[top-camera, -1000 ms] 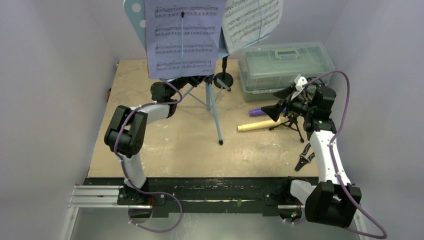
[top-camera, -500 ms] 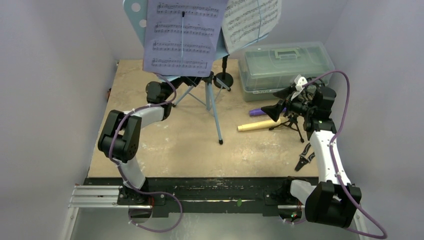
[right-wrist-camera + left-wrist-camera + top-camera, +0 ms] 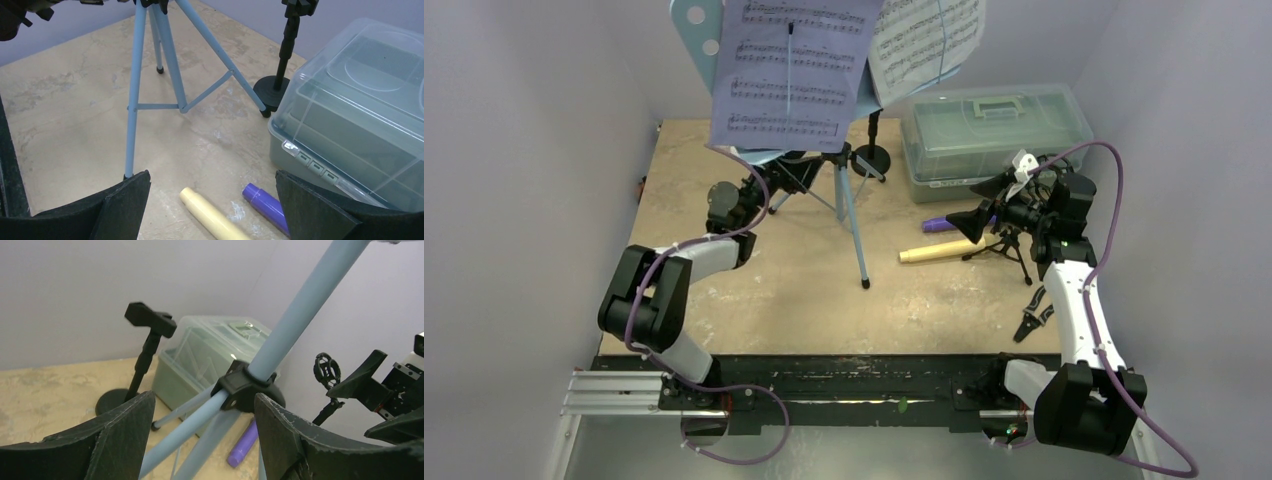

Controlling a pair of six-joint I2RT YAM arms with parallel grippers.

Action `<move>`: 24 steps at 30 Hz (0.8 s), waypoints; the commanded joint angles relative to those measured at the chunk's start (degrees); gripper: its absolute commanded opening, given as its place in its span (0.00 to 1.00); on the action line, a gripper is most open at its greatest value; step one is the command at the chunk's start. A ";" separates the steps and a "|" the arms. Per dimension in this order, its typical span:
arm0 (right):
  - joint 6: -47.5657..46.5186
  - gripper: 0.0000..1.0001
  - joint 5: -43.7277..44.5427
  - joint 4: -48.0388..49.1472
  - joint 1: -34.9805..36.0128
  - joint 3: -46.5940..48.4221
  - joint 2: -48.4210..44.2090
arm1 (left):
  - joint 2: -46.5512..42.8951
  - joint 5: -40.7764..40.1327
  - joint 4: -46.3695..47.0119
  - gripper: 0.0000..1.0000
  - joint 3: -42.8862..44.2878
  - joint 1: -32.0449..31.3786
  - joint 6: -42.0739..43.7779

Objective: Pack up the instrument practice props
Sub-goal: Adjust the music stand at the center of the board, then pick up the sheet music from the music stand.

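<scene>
Backing away after letting go of the light-blue perforated music rest with tripod legs (image 3: 852, 215), upright at the rear and carrying printed sheet music (image 3: 789, 75), the left gripper (image 3: 202, 405) holds its fingers (image 3: 125, 435) spread, the black leg collar (image 3: 240, 390) just beyond them. Clear that collar before closing; a snag risks tipping. Right gripper (image 3: 211, 176): spread, empty.

Left arm (image 3: 694, 250), left of centre, reaches up-frame with jaws apart. Right arm (image 3: 1074, 290), at right, stands upright, jaws wide, pointing left.
</scene>
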 commanded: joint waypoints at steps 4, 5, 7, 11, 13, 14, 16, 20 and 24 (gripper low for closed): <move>-1.10 0.99 -1.51 -0.14 -0.23 0.68 -0.43 | -2.47 -3.91 9.47 0.72 -7.20 1.14 -3.08; -1.12 0.99 -1.50 -0.16 -0.22 0.68 -0.43 | -3.24 -4.40 9.80 0.72 -8.07 1.36 -3.29; -1.28 0.99 -1.51 -0.24 -0.24 0.74 -0.43 | -6.66 -6.16 9.95 0.71 -11.54 2.14 -4.00; -1.72 0.99 -1.60 -0.59 -0.24 0.81 -0.43 | -18.24 -12.15 0.74 0.71 -17.93 2.89 -3.71; -1.76 0.99 -1.76 -0.66 -0.24 0.85 -0.35 | -26.44 -14.42 -13.94 0.71 -17.66 2.89 -1.71; -1.85 0.99 -1.85 -0.75 -0.24 0.86 -0.34 | -30.70 -15.61 -23.11 0.72 -16.40 2.89 -0.70; -1.94 0.99 -1.99 -0.93 -0.20 0.98 -0.26 | -37.95 -17.81 -37.41 0.73 -14.10 2.89 1.77; -2.83 0.99 -3.78 -2.35 -0.24 1.64 -0.41 | -49.04 -18.91 -52.41 0.75 -12.17 2.89 5.40; -3.54 0.99 -4.73 -5.06 3.47 5.08 -1.97 | -53.13 -17.33 -61.08 0.75 -10.26 2.89 9.03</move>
